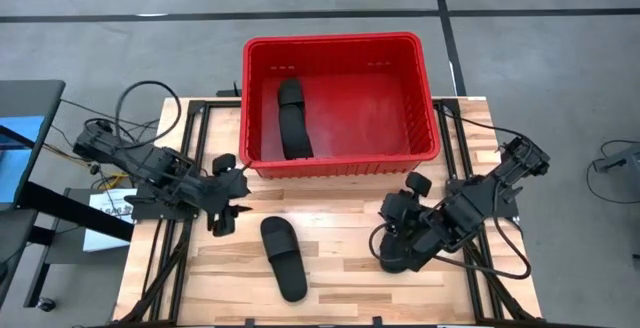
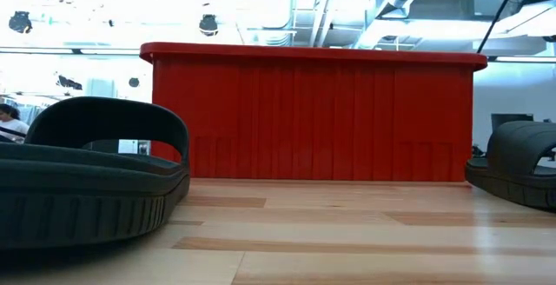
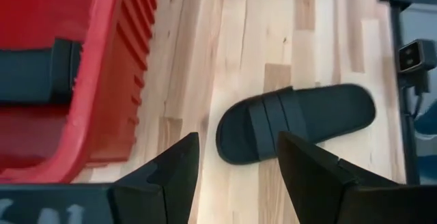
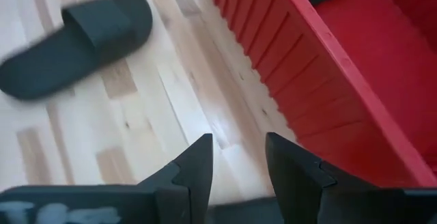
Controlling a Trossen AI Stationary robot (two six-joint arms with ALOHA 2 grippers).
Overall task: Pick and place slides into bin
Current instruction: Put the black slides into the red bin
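The bin is the landmark: a large red tub at the table's far edge. One slide in the bin lies along its left wall. In front of the bin, left of centre, the slide on the table lies flat on the wood, strap up. The low view shows a further slide at the right, in front of the bin; in the high view that spot is covered by the right arm.

The left gripper hangs just in front of the bin's left front corner, fingers partly open and empty, the slide on the table showing between them in its wrist view. The right gripper hangs as high, in front of the bin's right front corner, fingers parted and holding nothing; a dark edge shows under them in its wrist view, perhaps the slide there.

Risks, as I judge them: the left fingers may close on the flat sole's edge and let it slip, or the slide may catch the bin's rim when lifted over. The right gripper could push its slide away.

No readable writing or brand shows.
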